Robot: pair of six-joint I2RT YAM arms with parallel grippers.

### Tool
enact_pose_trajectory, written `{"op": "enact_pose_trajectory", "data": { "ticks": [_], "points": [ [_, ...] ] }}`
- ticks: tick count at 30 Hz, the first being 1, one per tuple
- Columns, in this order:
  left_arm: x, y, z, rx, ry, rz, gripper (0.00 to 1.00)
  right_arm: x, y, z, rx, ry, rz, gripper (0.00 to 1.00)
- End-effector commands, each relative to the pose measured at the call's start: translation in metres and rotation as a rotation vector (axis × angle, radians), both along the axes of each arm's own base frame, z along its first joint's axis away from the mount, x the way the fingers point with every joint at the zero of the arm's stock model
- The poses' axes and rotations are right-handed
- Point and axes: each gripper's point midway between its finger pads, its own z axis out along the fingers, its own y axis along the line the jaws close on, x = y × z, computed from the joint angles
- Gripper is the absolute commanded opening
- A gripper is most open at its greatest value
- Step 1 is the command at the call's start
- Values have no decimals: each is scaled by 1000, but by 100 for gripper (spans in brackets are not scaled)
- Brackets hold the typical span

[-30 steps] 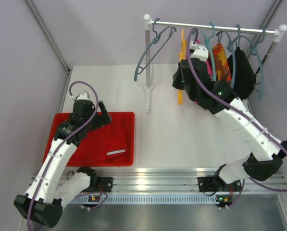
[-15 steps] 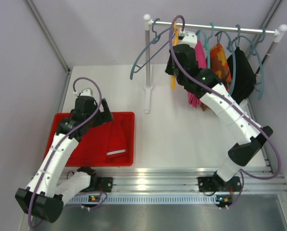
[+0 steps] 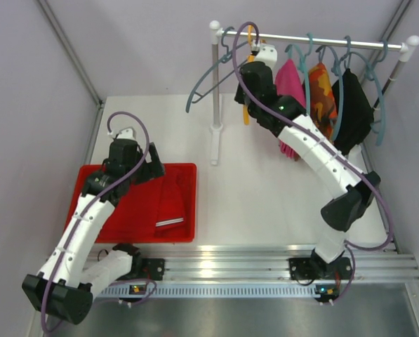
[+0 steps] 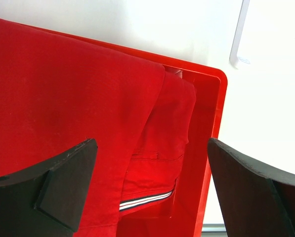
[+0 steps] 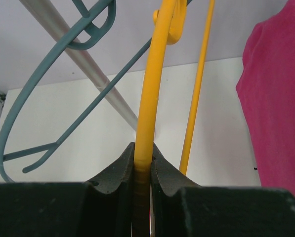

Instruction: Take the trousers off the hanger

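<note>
Red tray [image 3: 135, 214] sits on white table [image 3: 265, 196], left of rail stand [image 3: 215, 91].

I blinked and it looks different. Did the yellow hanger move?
Yes. The yellow hanger has slid left along the rail, nearer the white post.

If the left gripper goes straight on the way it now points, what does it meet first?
Most likely the red trousers in the red tray: they lie straight ahead of the open left gripper in its wrist view, though depth is unclear.
</note>
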Motion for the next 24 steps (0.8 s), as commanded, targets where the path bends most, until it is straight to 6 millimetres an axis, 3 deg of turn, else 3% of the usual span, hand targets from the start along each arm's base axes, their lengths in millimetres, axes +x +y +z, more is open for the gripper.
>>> {"op": "enact_pose_trajectory", "data": {
  "ticks": [1,12,17,20,21,24],
  "points": [
    [10,2,12,11,-52,8,98,16,6,22,53,-72,-1,0],
    [7,4,3,28,-25,-3,98,36,12,-8,47,-34,-21,0],
    [4,2,0,18,-15,-10,98,38,19,-9,58,-34,17,4],
    [3,1,1,16,-15,-17,98,35,22,-2,63,-41,49,9],
    [4,0,2,14,-16,-19,98,32,21,1,64,-42,52,18],
    [4,-2,5,7,-23,-29,98,25,17,5,63,-31,62,31]
  ]
}}
